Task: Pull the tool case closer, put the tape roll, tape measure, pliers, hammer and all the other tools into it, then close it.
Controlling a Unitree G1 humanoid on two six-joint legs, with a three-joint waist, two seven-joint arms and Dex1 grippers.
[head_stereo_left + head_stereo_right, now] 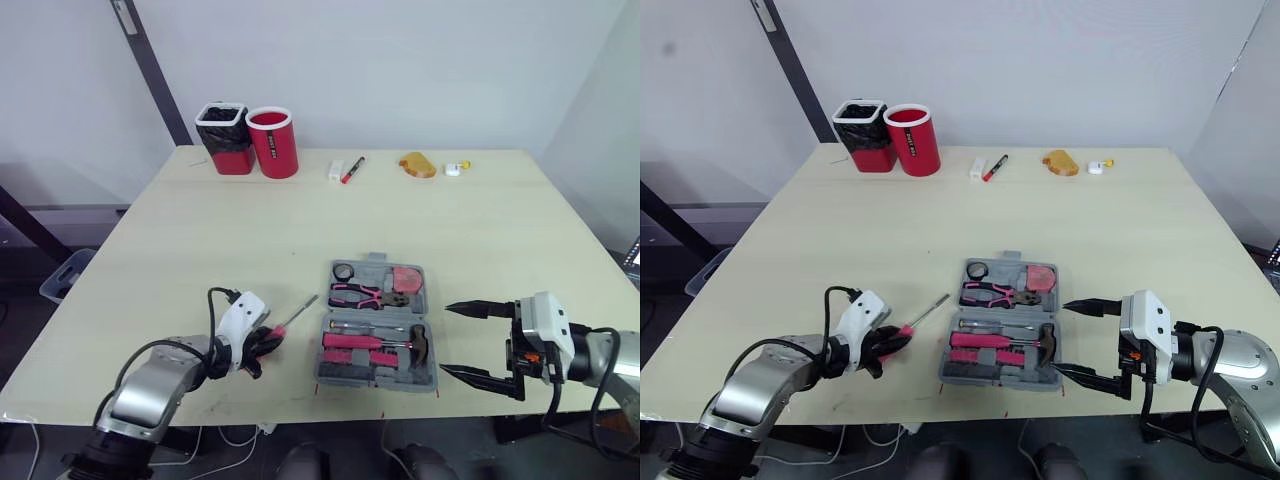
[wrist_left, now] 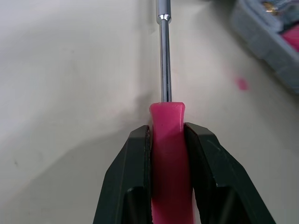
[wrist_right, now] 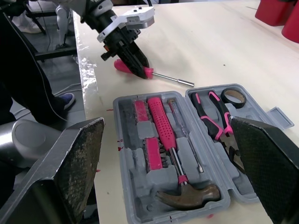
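Note:
The grey tool case [image 1: 352, 374] lies open near the table's front edge. In it rest a black tape roll [image 1: 343, 271], a pink tape measure [image 1: 407, 279], pink-handled pliers [image 1: 358, 293] and a hammer [image 1: 392, 344]. Left of the case, my left gripper [image 1: 262, 340] is shut on the pink handle of a screwdriver [image 2: 167, 154]. Its steel shaft [image 1: 303, 306] points toward the case and lies low over the table. My right gripper [image 1: 446, 339] stands wide open just right of the case, fingers [image 3: 77, 163] spread with nothing between them.
At the back left stand a red cup [image 1: 273, 142] and a red bin with a black liner [image 1: 225, 137]. A white item and a red marker [image 1: 351, 169], a wooden object [image 1: 417, 164] and a small yellow-white piece [image 1: 456, 168] lie along the far edge.

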